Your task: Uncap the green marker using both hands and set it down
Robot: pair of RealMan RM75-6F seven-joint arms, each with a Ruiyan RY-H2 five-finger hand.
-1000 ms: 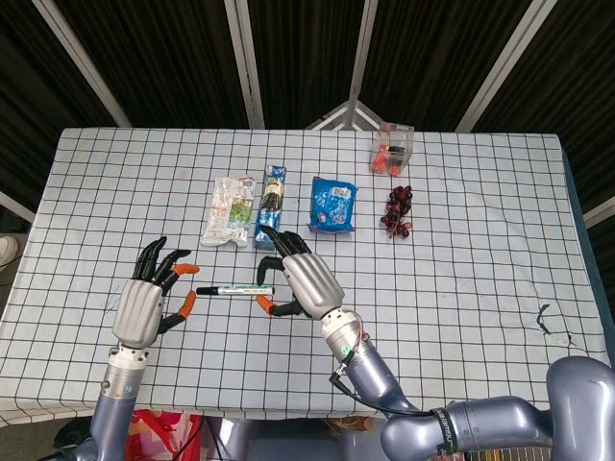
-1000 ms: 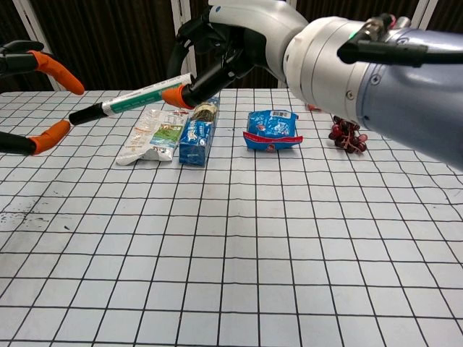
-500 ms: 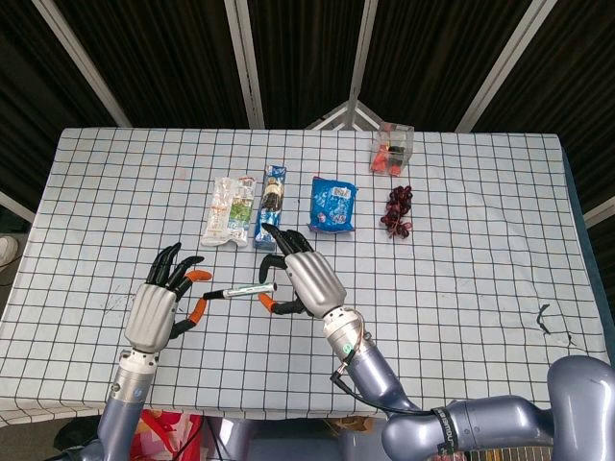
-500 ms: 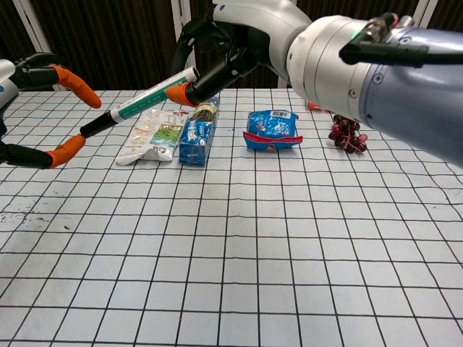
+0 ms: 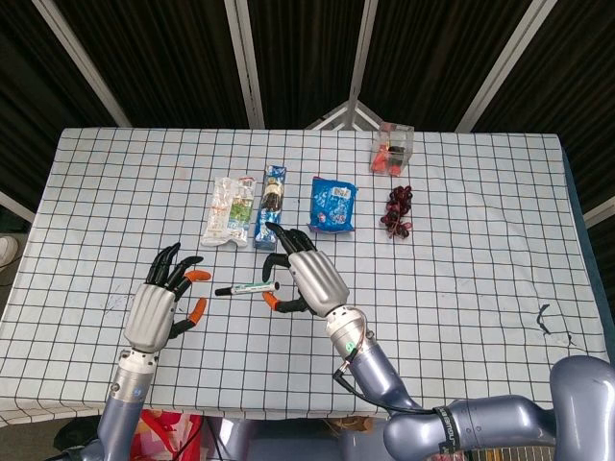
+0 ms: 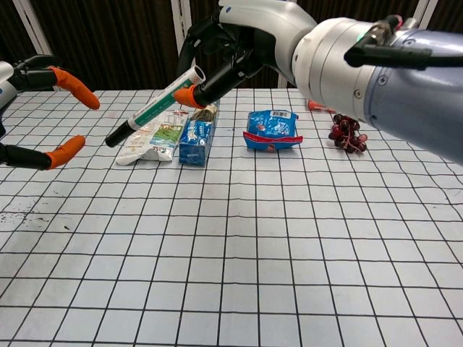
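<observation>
The green marker (image 5: pixel 246 286) (image 6: pixel 155 105) has a white and green barrel and a black cap on its left end. My right hand (image 5: pixel 309 279) (image 6: pixel 231 49) pinches the barrel's right end and holds it above the checkered table (image 5: pixel 461 250). In the chest view the marker slopes down to the left, cap end lowest. My left hand (image 5: pixel 161 303) (image 6: pixel 45 72) hovers just left of the cap with its orange-tipped fingers spread. It holds nothing, and a small gap lies between it and the cap.
Behind the hands lie a clear snack bag (image 5: pixel 231 209), a blue bar pack (image 5: pixel 272 205) and a blue packet (image 5: pixel 333 205). Dark grapes (image 5: pixel 397 213) and a clear box (image 5: pixel 393 148) sit at the back right.
The right hand has drawn the marker a little to the right and tilted it steeper, so the cap end has left the space between the left hand's fingers. The left hand has hardly moved.
</observation>
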